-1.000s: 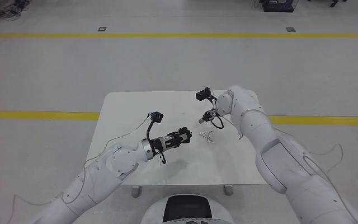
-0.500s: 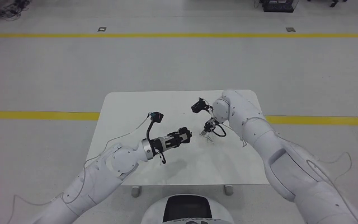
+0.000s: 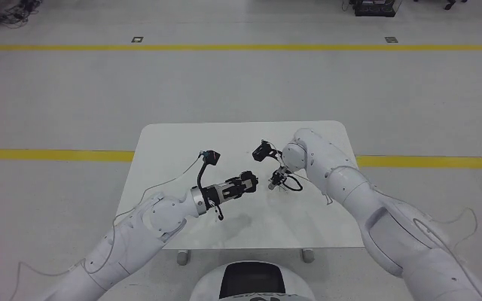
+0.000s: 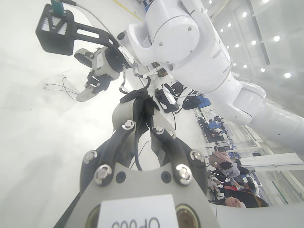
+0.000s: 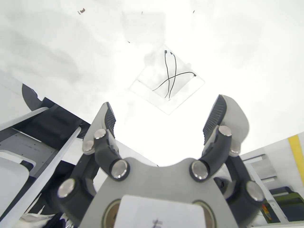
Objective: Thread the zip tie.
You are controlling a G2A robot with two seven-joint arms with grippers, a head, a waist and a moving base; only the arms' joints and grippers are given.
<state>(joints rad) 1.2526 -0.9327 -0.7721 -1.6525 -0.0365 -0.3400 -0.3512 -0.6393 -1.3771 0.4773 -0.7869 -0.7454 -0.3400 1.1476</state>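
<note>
Zip ties [image 5: 169,77]: three thin black ties lie crossed over one another on a clear sheet [image 5: 184,94], flat on the white surface [image 5: 71,48]. They are directly ahead of the right hand [image 5: 162,112], in line with the gap between its pads. None is lifted and none is threaded; each tail lies apart from its own head.

Right hand: released, both ribbed pads spread wide with nothing between them. It hangs above the ties with its tips pointed down at the pile, touching neither tie nor sheet.

Left hand [image 4: 140,110]: clenched, held off the surface near the right hand, tips turned toward it. A thin dark strand and a dark bundle sit at its tips. Whether the strand is a tie, or is gripped at all, cannot be told.

Step in hand, as judged: approach for pick-up of one tie. Threading has not begun.

Next move, as judged: lower the right hand until the pads straddle a single tie, then close. Requirements:
- Select a stretch where one tie lies clear of the crossing, such as near a head end, so that the pads do not gather two
- Expect little height to grip; the ties are thin and flat, and the sheet may slide or lift with them
- Grip near one end, leaving the other end free for feeding
</note>
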